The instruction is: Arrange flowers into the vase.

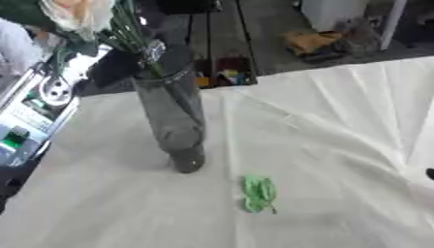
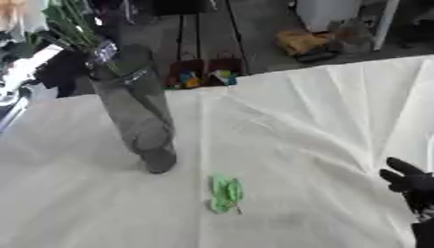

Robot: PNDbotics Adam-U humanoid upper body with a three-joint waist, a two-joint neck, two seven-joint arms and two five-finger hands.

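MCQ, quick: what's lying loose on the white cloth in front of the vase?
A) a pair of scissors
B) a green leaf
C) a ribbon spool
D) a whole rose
B: a small green leaf lies flat on the cloth, apart from the glass vase, whose stems stand inside it.

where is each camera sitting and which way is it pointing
Left eye view: head camera, looking down at the white-clothed table; of the robot, the left arm at the left edge and a dark tip at the right edge.
Right eye view: same head, slightly offset; the right hand shows lower right, fingers relaxed.
Shared: glass vase holding flower stems, and a green leaf.
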